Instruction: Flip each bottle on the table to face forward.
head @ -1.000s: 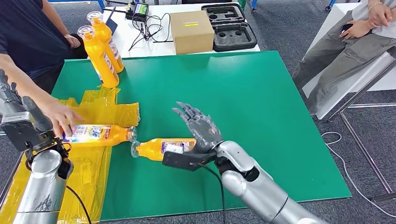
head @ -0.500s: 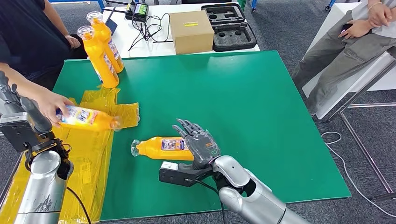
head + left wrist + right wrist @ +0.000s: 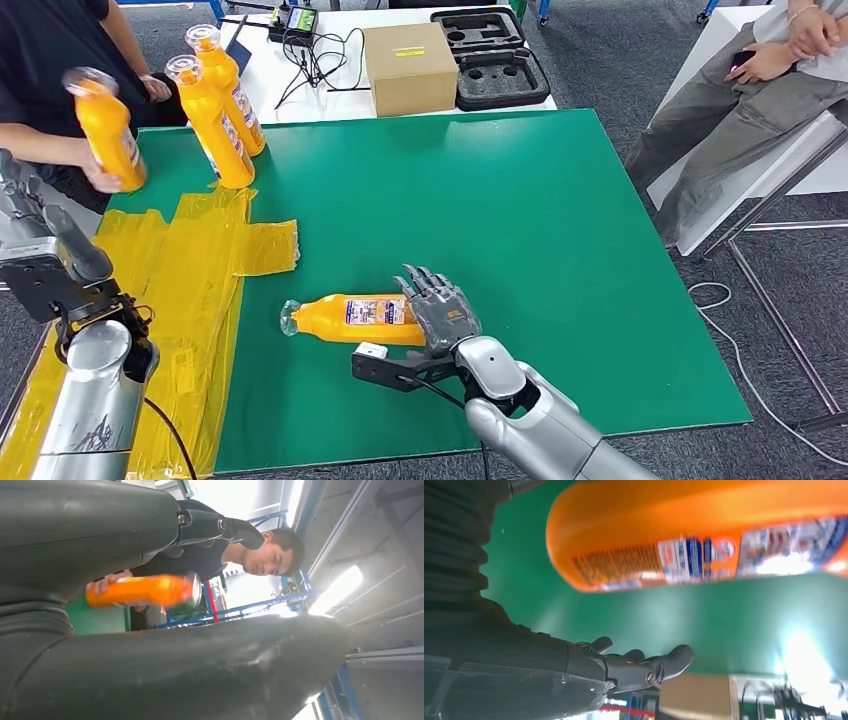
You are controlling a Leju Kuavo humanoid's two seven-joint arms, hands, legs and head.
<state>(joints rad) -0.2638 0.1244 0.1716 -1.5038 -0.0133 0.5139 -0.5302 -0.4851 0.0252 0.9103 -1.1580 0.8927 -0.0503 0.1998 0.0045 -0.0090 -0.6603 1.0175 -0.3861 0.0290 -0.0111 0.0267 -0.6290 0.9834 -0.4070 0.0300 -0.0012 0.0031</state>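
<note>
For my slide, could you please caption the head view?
Right hand open beside lying orange bottle on green table.

One orange bottle (image 3: 350, 317) lies on its side on the green mat (image 3: 560, 220), label up; two orange bottles (image 3: 222, 105) stand upright at the far-left corner.

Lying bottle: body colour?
Orange bottle, white-and-blue label; clearest in the head view.

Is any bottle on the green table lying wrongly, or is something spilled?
One orange bottle lies on its side on the green mat, beside the open right hand, while two bottles stand upright. No spill is visible.
</note>
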